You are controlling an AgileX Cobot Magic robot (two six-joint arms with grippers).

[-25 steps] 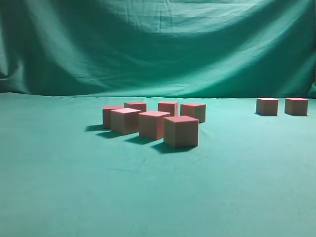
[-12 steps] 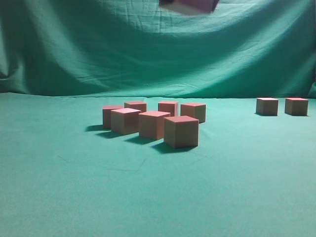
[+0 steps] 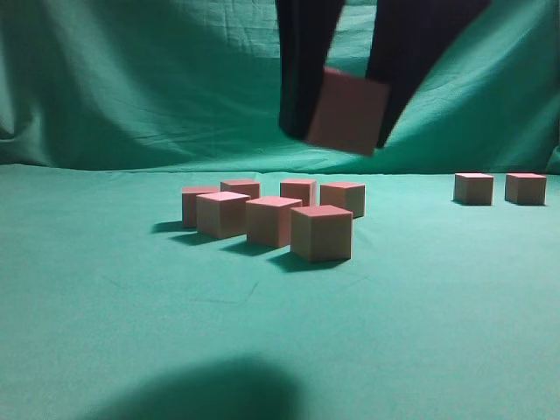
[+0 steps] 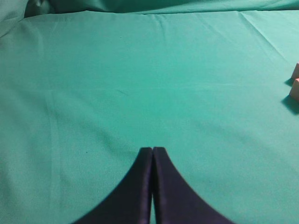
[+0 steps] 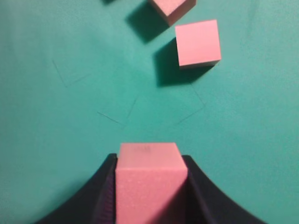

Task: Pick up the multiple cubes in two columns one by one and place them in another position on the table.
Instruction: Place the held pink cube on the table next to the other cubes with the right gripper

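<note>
My right gripper (image 3: 339, 133) hangs in the air near the camera, shut on one pinkish-red cube (image 3: 348, 111), which sits slightly tilted between the black fingers (image 3: 302, 79). In the right wrist view the same held cube (image 5: 148, 179) fills the gap of the right gripper (image 5: 148, 161), above bare green table (image 5: 56, 116). Several cubes (image 3: 321, 233) stand in two short rows at mid-table; the nearest of these cubes (image 5: 198, 43) lies ahead of the held one. Two more cubes (image 3: 473, 188) stand at the far right. My left gripper (image 4: 153, 150) is shut and empty over cloth.
A draped green backdrop (image 3: 131, 79) closes off the rear. A dark shadow (image 3: 210, 389) falls on the cloth at the front left of centre. Corners of two cubes (image 4: 295, 88) show at the right edge of the left wrist view.
My right gripper has come down from the top edge of the exterior view, carrying the cube with it. The cubes on the table have not moved.
</note>
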